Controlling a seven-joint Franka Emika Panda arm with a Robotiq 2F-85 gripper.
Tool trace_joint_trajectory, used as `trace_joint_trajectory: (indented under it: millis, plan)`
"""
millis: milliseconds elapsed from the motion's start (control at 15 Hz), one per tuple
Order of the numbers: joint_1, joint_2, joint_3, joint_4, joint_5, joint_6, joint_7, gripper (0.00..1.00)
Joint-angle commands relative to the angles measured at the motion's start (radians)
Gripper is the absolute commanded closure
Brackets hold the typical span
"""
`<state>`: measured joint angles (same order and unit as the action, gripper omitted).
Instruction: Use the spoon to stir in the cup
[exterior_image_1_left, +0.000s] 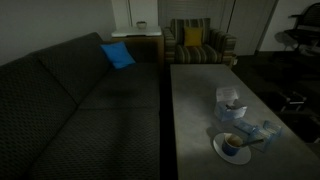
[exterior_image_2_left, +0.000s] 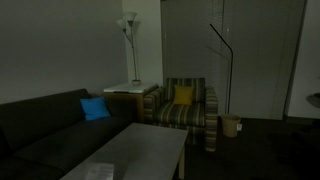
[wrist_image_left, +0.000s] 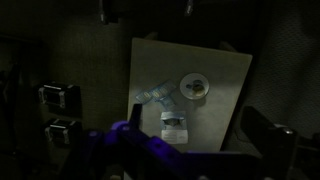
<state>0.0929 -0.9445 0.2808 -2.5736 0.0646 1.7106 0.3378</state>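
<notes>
The cup is small and blue with a pale tan inside. It stands on a round white saucer near the front of the grey table. A thin dark streak leaning out of the cup looks like the spoon. From high above, the wrist view shows the cup on its saucer; the spoon is too small to make out there. My gripper hangs far over the table, open, with nothing between its dark fingers. It shows in neither exterior view.
A white boxy container and a pale bluish see-through object lie beside the saucer. A dark sofa with a blue cushion runs along the table. A striped armchair stands behind.
</notes>
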Motion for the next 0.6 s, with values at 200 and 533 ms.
trace_joint_trajectory:
  millis: [200,533]
  plan:
    - [-0.001,0.001,0.000,0.002,0.000,-0.002,-0.001,0.00]
    - [-0.016,0.020,0.021,-0.004,0.007,0.015,0.047,0.00]
